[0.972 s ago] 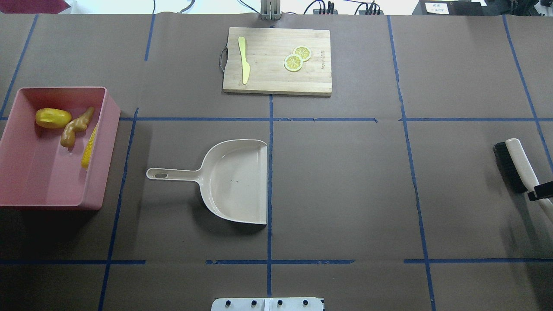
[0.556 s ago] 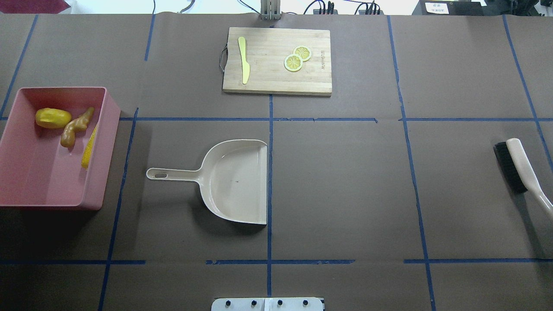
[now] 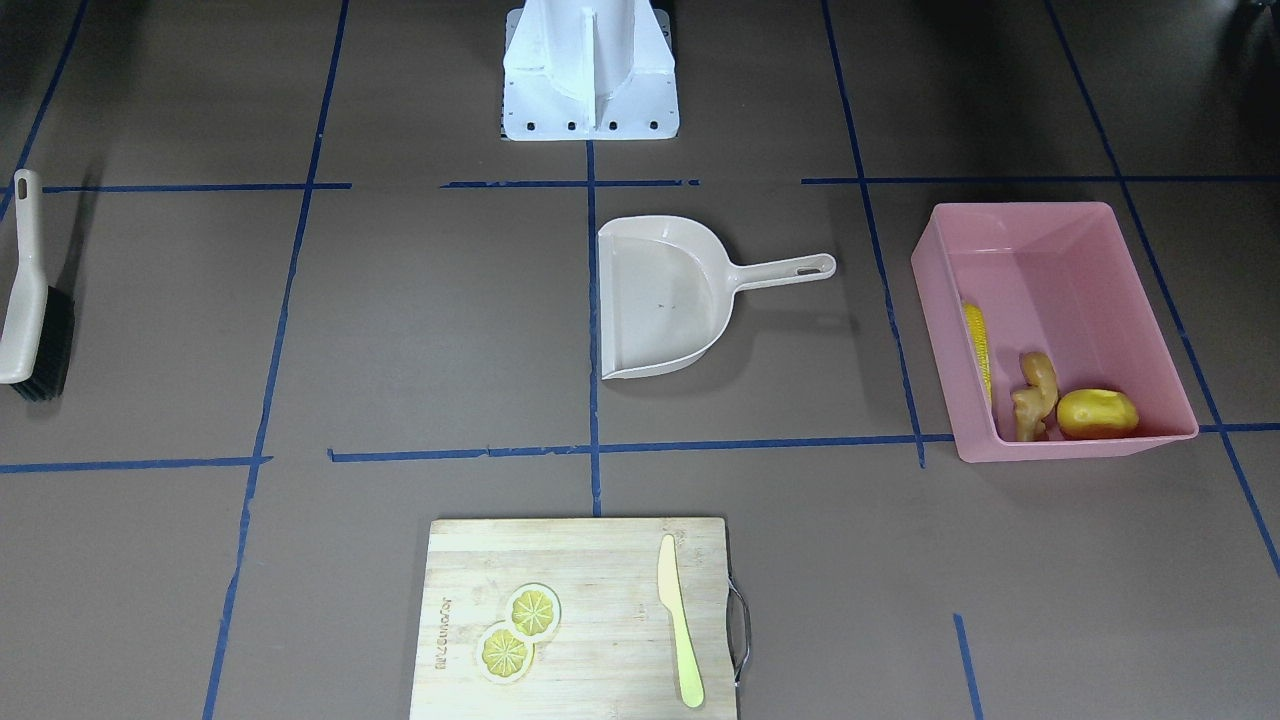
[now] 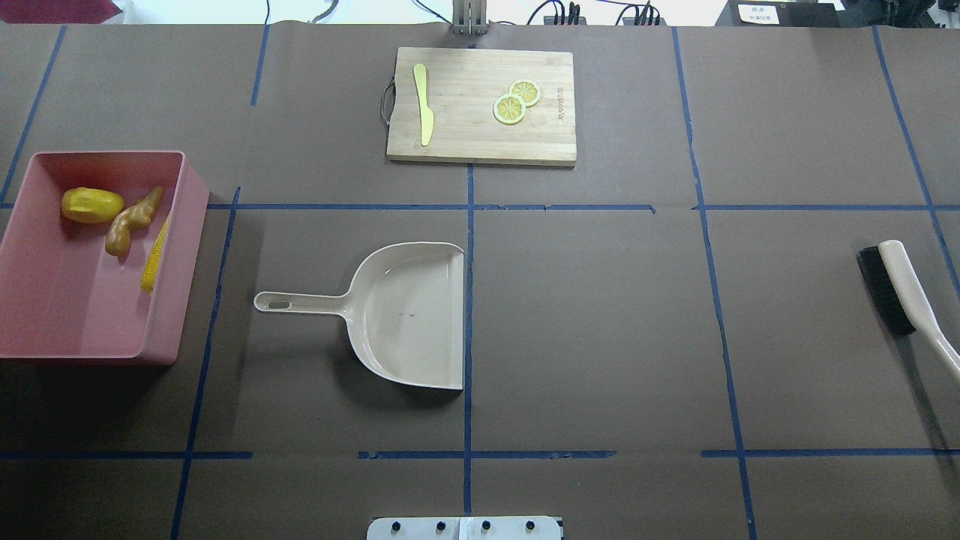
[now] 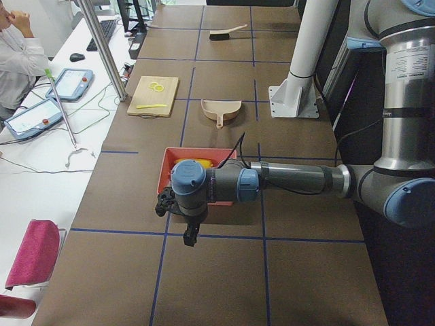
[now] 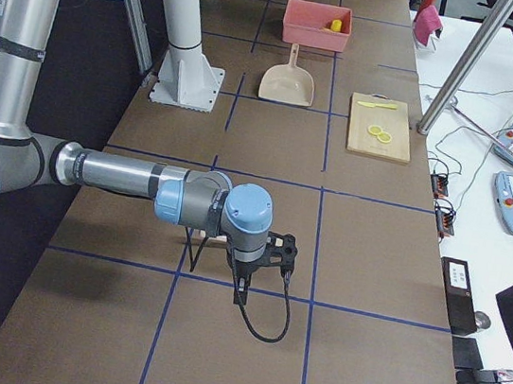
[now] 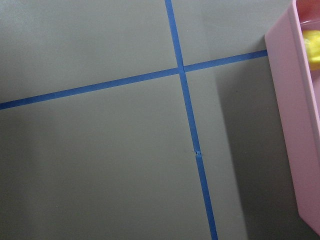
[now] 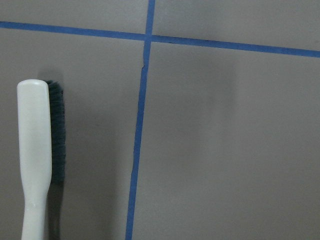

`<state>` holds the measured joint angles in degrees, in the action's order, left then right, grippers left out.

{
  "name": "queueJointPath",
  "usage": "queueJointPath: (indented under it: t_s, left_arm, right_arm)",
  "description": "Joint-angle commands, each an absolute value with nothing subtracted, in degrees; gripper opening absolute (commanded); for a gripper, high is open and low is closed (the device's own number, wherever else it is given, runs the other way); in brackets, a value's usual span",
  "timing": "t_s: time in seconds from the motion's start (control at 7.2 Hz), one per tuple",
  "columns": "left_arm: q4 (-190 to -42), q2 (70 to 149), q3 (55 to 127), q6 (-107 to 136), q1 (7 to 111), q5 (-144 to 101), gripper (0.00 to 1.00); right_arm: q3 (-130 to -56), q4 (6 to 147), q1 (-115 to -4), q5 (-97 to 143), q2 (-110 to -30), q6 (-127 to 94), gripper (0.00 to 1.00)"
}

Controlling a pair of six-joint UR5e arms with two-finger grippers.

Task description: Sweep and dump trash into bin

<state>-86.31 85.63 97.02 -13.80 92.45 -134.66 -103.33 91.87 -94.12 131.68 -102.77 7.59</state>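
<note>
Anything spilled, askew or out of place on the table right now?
Nothing stands out. The corn, ginger and yellow lump all lie inside the bin, none on the table. The dustpan sits flat and empty; the brush lies at the table's right end.

- We see the left arm [image 5: 299, 180] as dark grey and silver tubes with rounded pale-blue joint caps.
- The right arm [image 6: 125, 175] is built the same.
- We find the left gripper [image 5: 163, 205] and right gripper [image 6: 281, 253] black.
- A black cable [image 6: 265, 332] loops beneath the right wrist.
- The white pedestal [image 3: 590, 60] has a screwed base plate.
</note>
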Motion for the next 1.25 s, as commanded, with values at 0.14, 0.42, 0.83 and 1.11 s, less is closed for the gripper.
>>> queueJointPath:
  t_s: [0.14,0.42,0.83,1.11]
  left_arm:
    - [-86.31,85.61,96.33,-13.80,92.37,-134.30,1.00]
    - [-86.31,85.61,96.24,-13.71,92.37,-134.21,1.00]
    - [-86.22,84.99,96.59,-13.71,92.46,-134.21,1.00]
    - [-86.31,84.73,96.85,-13.71,92.37,-134.21,1.00]
  right_arm:
    - [-103.36,92.11,-94.22,131.22,-102.48,6.94,1.00]
    - [-103.27,92.11,-93.69,131.31,-102.39,5.72,1.00]
    - [-103.01,92.28,-93.69,132.89,-102.48,5.63,1.00]
    - [-103.01,92.20,-92.91,132.89,-102.48,4.23,1.00]
